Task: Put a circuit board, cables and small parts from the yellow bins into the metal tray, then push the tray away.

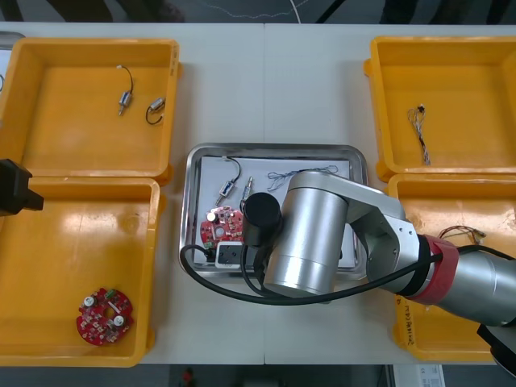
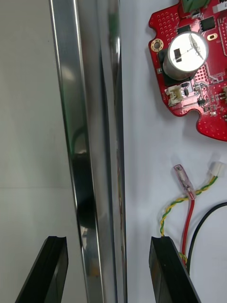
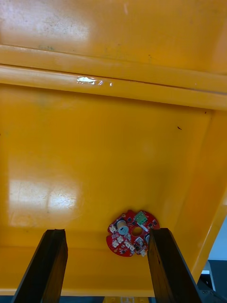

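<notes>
The metal tray point(image 1: 274, 150), white inside, sits between the yellow bins. In it lie a round red circuit board point(image 1: 222, 226), a blue and white cable point(image 1: 302, 173) and small metal parts point(image 1: 229, 189). My right arm point(image 1: 310, 234) reaches over the tray's near edge. My right gripper point(image 2: 108, 270) is open and straddles the tray's shiny rim point(image 2: 94, 142), with one finger outside on the table and the other inside. Past the inner finger lie a red and yellow cable point(image 2: 187, 199), a black cable point(image 2: 203, 227) and the circuit board point(image 2: 194, 61). My left gripper point(image 3: 106, 270) hangs open and holds nothing.
My left arm point(image 1: 12, 189) stays at the table's left edge over the near left bin point(image 1: 48, 242), which holds another red circuit board point(image 1: 103, 316), also point(image 3: 132, 233). The far left bin holds two small metal parts point(image 1: 125, 98). Thin cables point(image 1: 421, 129) lie in the right bins.
</notes>
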